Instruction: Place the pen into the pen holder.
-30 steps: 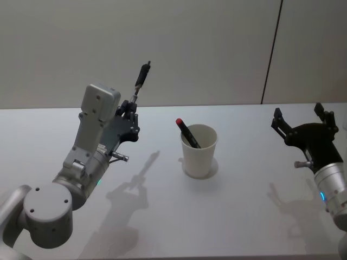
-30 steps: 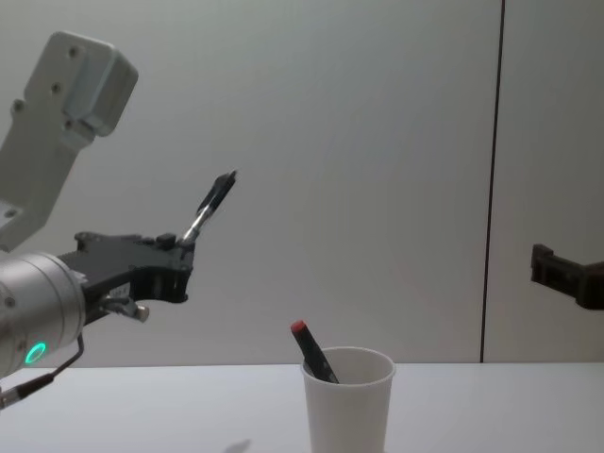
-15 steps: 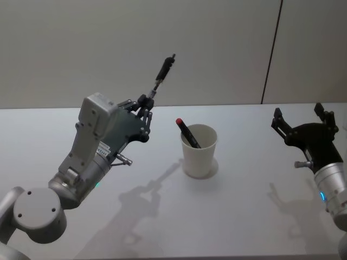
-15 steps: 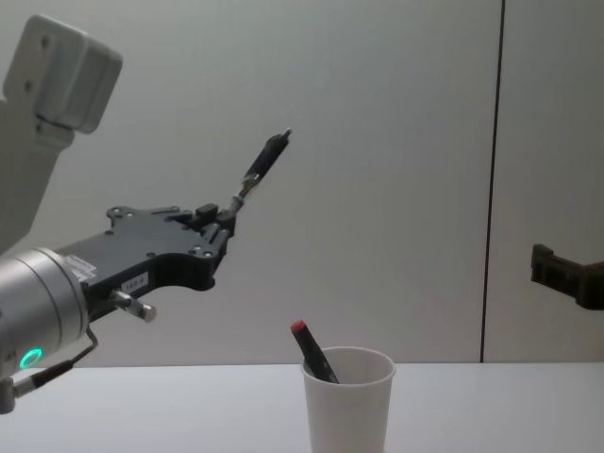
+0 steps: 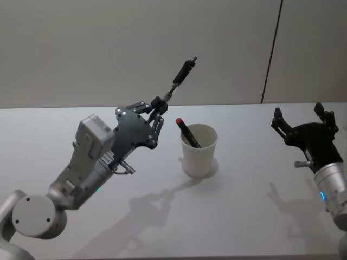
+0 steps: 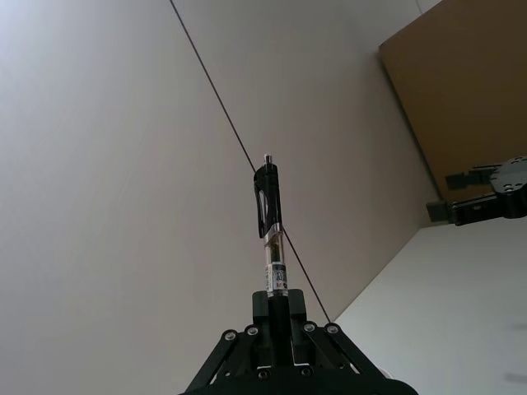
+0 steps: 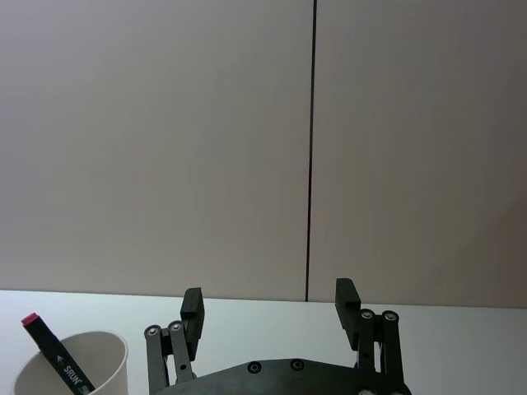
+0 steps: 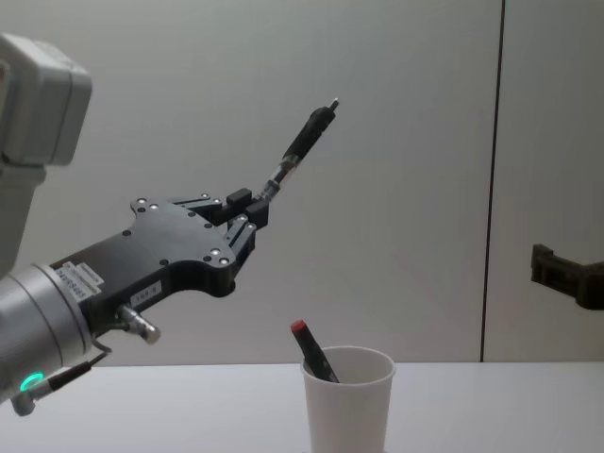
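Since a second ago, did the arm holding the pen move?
Yes. The left gripper, shut on the pen, moved rightward, closer to the pen holder. The right gripper stayed parked on the right, open.

silver arm (image 5: pixel 87 160), black screw-studded left gripper (image 5: pixel 156 104), teal light (image 8: pixel 31 385)

You face a smooth, matte white tabletop (image 5: pixel 244 157) that runs back to a plain, pale grey-beige panelled wall (image 5: pixel 81 49). A thin dark vertical seam (image 5: pixel 272 49) splits that wall right of centre. Soft grey shadows lie on the table's near half. The left wrist view gives you a flat brown board (image 6: pixel 461 90) adjoining the pale wall.
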Controlling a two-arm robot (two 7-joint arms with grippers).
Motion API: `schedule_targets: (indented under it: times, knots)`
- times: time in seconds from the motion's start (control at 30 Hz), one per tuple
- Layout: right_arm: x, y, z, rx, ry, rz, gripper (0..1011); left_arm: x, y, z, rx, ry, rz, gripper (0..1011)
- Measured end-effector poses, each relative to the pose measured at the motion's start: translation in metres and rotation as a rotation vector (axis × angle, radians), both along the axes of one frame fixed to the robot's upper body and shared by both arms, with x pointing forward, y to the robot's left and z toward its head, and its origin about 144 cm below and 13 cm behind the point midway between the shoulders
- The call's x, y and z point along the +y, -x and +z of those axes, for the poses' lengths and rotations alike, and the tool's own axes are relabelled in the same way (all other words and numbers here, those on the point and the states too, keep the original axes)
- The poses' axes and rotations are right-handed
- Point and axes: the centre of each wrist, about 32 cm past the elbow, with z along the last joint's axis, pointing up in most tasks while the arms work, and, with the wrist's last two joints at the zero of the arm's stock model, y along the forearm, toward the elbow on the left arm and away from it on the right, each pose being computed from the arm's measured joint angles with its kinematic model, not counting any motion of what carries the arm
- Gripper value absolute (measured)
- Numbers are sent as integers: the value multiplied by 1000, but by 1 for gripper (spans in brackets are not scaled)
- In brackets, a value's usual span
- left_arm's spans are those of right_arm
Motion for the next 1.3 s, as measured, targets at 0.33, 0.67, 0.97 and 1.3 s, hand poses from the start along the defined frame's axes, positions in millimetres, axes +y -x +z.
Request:
schedule_targets:
  times: [0.33,0.67,0.97,1.3]
  knots:
    - [0,0,0,0,0,0,1001,-3,4,-13,-96,-46,36,138]
    - [0,0,0,0,0,0,1001,-11,11,-21,-133,-93,127,138]
    - [0,0,0,0,0,0,1001,-16,16,-22,-156,-117,174,138]
    - [0,0,0,0,0,0,1002,-18,19,-23,-173,-132,201,138]
